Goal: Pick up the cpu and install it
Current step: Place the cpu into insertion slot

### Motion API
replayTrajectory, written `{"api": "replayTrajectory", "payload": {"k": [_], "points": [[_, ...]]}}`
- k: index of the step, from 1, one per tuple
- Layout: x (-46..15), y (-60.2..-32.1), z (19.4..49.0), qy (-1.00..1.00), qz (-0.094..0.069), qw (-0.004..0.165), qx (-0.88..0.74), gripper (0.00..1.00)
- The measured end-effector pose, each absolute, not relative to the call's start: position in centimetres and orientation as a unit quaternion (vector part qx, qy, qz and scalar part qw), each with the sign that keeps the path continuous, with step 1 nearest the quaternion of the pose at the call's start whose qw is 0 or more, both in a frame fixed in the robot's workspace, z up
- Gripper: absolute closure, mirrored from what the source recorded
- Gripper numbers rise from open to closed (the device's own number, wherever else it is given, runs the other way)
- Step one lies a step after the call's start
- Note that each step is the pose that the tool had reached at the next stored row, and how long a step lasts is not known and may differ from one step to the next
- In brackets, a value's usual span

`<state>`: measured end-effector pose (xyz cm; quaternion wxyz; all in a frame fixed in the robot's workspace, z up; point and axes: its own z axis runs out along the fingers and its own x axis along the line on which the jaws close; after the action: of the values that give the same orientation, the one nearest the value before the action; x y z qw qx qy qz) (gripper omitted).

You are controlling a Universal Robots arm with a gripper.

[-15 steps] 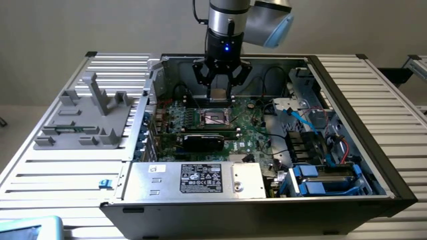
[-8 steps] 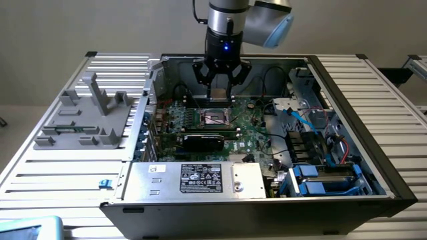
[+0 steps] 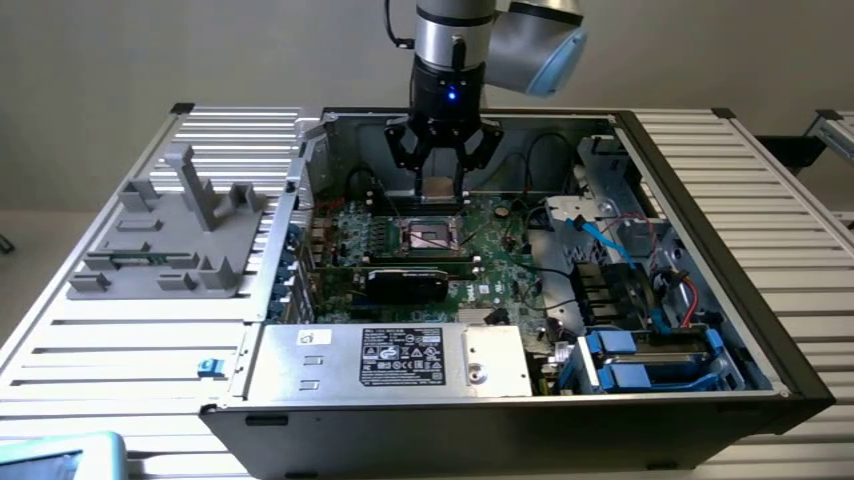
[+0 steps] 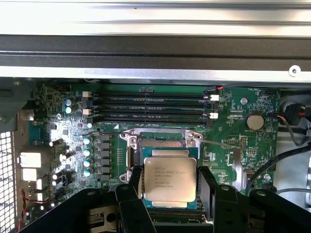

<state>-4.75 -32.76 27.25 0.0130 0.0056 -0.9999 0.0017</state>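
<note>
In the case (image 3: pixel 534 432), cpu (image 4: pixel 170 177) above socket (image 3: pixel 430 236); fixture (image 3: pixel 174 230) on the exterior view's left.

Exterior view: high, set back, angled down into the open computer case (image 3: pixel 534 435) on the worktop (image 3: pixel 120 350). Wrist view: close, looking straight down past my fingers (image 4: pixel 206 187) onto the motherboard (image 4: pixel 233 111). Shared: socket (image 4: pixel 163 138), cpu (image 4: pixel 170 182) between my fingers, and their surroundings.

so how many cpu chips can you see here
1. The cpu is held between the fingers, above the socket inside the computer case. Others may be hidden.
</note>
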Motion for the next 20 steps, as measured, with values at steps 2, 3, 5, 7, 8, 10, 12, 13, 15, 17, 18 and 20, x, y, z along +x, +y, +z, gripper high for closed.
{"api": "replayTrajectory", "payload": {"k": [2,3,5,7,8,10,12,13,15,17,18,20], "points": [[-4.75,-32.76,27.25,-1.0,0.002,0.013,0.006,0.45],[-4.75,-32.76,27.25,-1.0,0.002,0.013,0.006,0.45],[-4.75,-32.76,27.25,-1.0,0.002,0.013,0.006,0.45],[-4.75,-32.75,27.25,-1.0,0.002,0.013,0.006,0.45],[-4.75,-32.76,27.25,-1.0,0.002,0.013,0.005,0.45],[-4.75,-32.75,27.25,-1.0,0.002,0.013,0.002,0.45],[-4.76,-32.75,27.25,-1.0,0.002,0.013,-0.011,0.45],[-4.76,-32.75,27.25,-1.0,0.001,0.013,-0.019,0.45],[-4.76,-32.75,27.25,-0.999,0.001,0.013,-0.035,0.45],[-4.76,-32.75,27.24,-0.999,0.001,0.013,-0.051,0.45],[-4.76,-32.75,27.24,-0.998,0.001,0.013,-0.059,0.45],[-4.76,-32.76,27.24,-0.997,0.001,0.013,-0.074,0.45]]}}
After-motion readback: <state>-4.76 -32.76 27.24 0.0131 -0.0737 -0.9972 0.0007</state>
